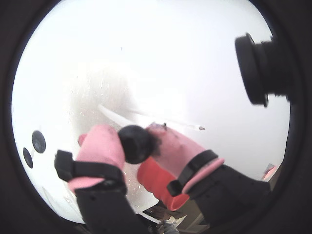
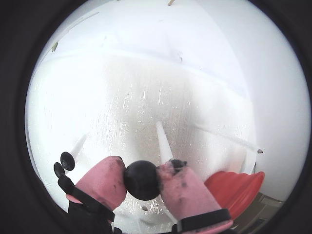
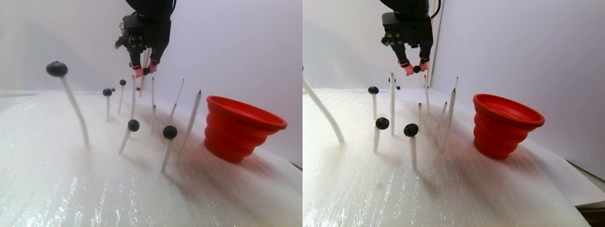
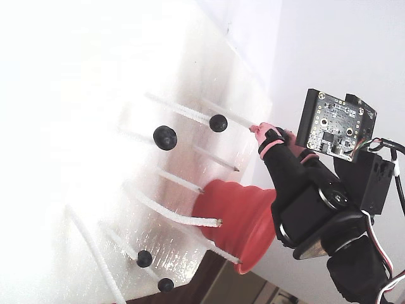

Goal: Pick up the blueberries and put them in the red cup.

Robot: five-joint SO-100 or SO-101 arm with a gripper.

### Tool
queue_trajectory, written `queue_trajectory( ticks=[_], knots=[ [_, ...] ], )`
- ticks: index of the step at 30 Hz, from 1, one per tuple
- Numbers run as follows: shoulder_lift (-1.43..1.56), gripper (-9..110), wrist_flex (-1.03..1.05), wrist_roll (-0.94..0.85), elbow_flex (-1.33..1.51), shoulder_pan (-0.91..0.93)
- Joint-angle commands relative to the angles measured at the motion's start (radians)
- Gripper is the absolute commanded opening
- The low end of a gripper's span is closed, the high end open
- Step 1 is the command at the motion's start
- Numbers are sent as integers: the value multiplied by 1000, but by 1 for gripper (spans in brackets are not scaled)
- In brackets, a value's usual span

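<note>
Gripper (image 2: 142,180) raised above the white pad (image 3: 56,189), pink fingertips (image 2: 105,180) closed on one berry (image 2: 142,180). Cup (image 3: 241,127) upright near the pad's right edge in the stereo pair view, well below and right of the gripper. Other berries (image 3: 169,132) perched on white rods (image 3: 75,113) stuck in the pad; several rods bare.

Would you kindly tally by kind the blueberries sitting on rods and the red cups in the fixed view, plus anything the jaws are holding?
Blueberries on rods: 4
Held blueberry, between the jaws in both wrist views: 1
Red cup: 1
Total: 6
</note>
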Motion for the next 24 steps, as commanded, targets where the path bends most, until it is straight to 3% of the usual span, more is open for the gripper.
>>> queue_trajectory(
  ticks=[1, 24],
  knots=[
    [126, 10, 15, 9, -8, 6],
    [204, 10, 121, 84, 35, 150]
  ],
)
